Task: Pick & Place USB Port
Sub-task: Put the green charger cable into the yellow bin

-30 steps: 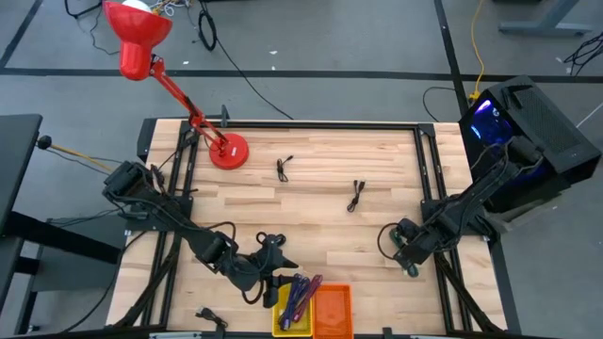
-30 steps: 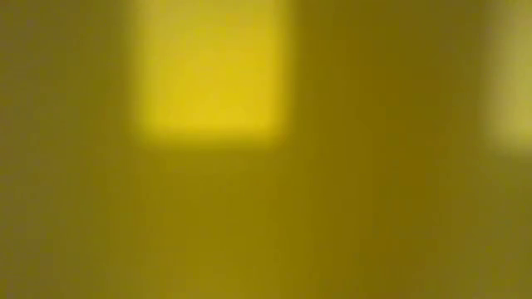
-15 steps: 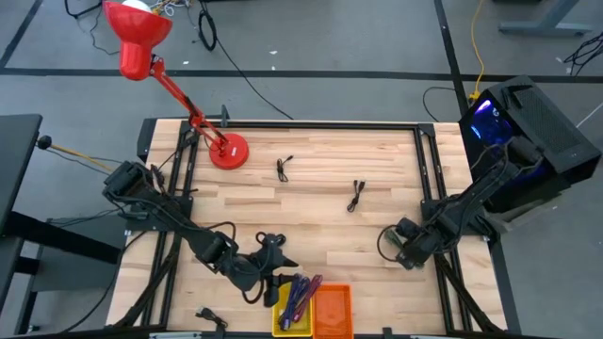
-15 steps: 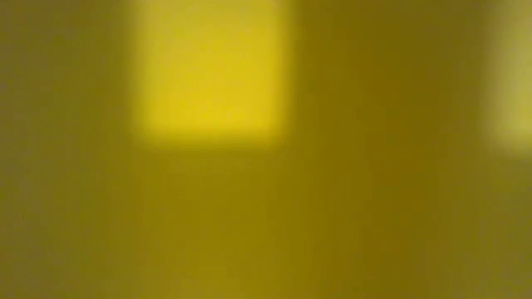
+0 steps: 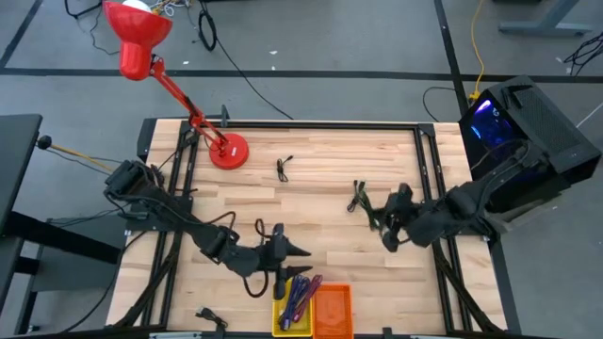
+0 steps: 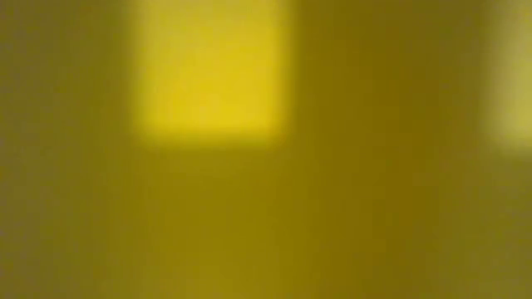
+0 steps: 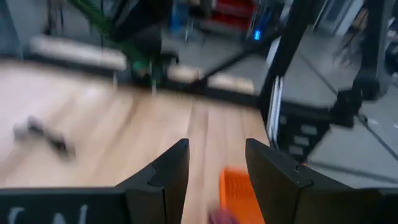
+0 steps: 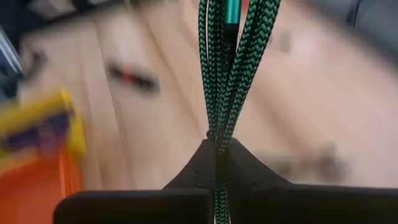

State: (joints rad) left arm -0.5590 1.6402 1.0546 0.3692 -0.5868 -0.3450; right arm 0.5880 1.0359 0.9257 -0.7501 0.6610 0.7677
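My right gripper point(image 5: 382, 224) hangs over the table's right half, shut on a green-and-black braided cable point(image 8: 225, 68) with a teal plug at its far end. Two dark cables lie flat on the wood, one point(image 5: 283, 169) toward the far side and one point(image 5: 356, 196) just beyond my right gripper. My left gripper point(image 5: 300, 252) stands open with nothing between its fingers, well above the table beside the yellow bin point(image 5: 280, 320). Its own view point(image 7: 216, 168) shows the orange bin point(image 7: 235, 186) past the fingers. My right gripper pinches a bundle of several braided strands point(image 8: 216, 138) between its two fingers. The strands run on along the fingers' line to the teal plug point(image 8: 231, 9). The fingers slant down toward the table's left. The cable is lifted clear of the wood.
The yellow bin holds several coloured cables point(image 5: 300, 292), and the orange bin point(image 5: 332, 311) stands beside it at the near edge. A red desk lamp point(image 5: 226, 151) stands at the far left corner. Bare wood point(image 5: 320, 226) lies between the two grippers.
My right gripper has risen from the table near the right edge and swung toward the table's left and far side, turning as it went. The braided cable has come up with it, clear of the wood. My left gripper has tipped up and turned a little toward the right.
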